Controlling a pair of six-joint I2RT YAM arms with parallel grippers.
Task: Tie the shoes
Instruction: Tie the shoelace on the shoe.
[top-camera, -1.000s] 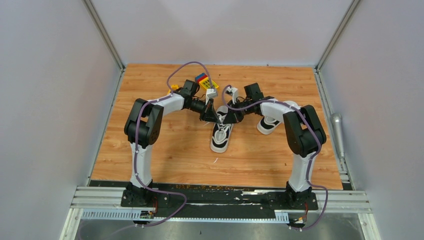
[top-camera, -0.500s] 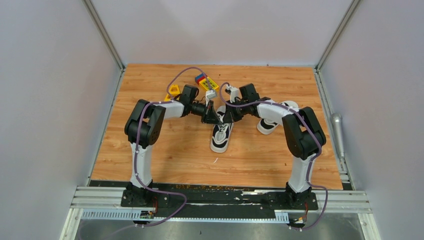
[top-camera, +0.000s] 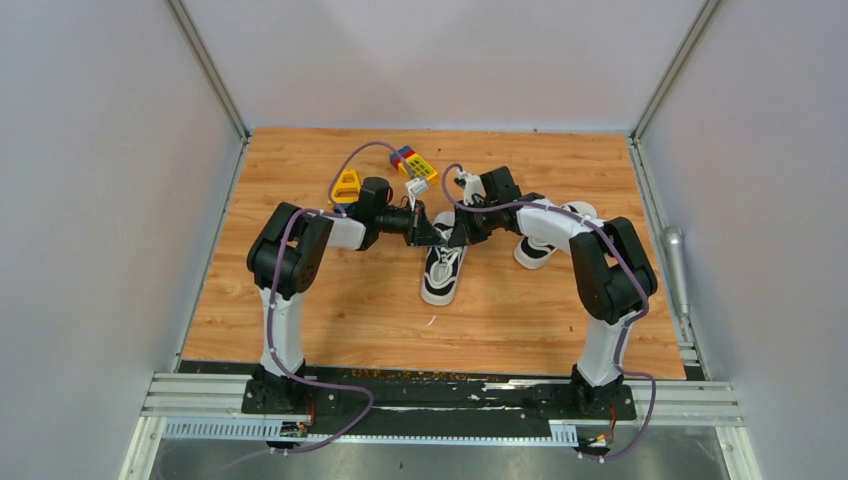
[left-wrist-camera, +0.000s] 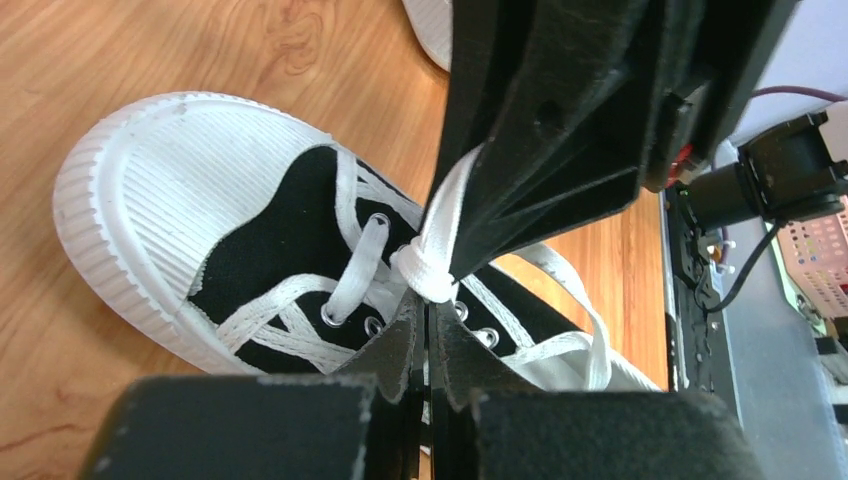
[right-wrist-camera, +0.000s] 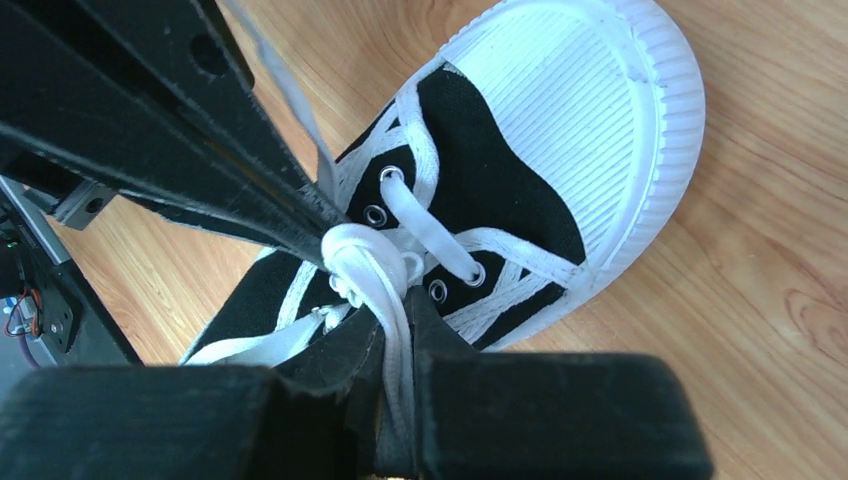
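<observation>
Laces (left-wrist-camera: 440, 235) knotted over sneaker (top-camera: 442, 272). My right fingers (right-wrist-camera: 345, 352) pinch them; left fingers (left-wrist-camera: 398, 348) closed, tips touching the knot (right-wrist-camera: 360, 255).

Black sneaker (top-camera: 441, 272) mid-table, white toe cap, laces (right-wrist-camera: 372, 262) knotted, 2nd sneaker (top-camera: 538, 250) nearby

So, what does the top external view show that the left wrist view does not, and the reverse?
Only the top external view shows the toy blocks and the grey cylinder lying beyond the table's right edge. Only the left wrist view shows the lace knot, the eyelets and the ribs of the toe cap. Both show the black shoe on the wooden table.
</observation>
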